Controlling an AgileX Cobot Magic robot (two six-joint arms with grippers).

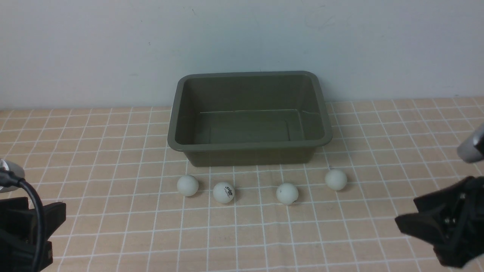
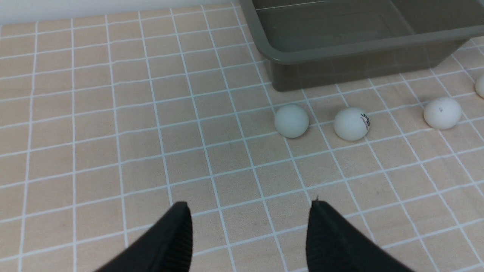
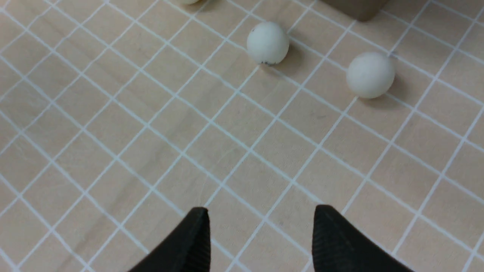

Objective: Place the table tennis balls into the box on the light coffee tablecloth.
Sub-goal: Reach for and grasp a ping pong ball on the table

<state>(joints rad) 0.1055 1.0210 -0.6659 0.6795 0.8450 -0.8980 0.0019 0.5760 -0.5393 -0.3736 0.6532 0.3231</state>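
Both wrist cameras give me only the finger ends of the left gripper [image 2: 248, 204] and right gripper [image 3: 261, 208]; everything behind them falls outside the picture. From the front camera both grippers run off the edges on my side of the box [image 1: 249, 145], and I cannot judge their jaws there. The box's near wall hides the strip of its floor just behind it. The logo on the printed ball [image 1: 223, 192], in front of that wall, is too small to read. On the left wrist camera the box's far part is cropped, and the end ball [image 2: 480, 86], off the box's right near corner, is half cut. On the right wrist camera the box is a scrap at the edge and a third ball [image 3: 189, 1] is a sliver.
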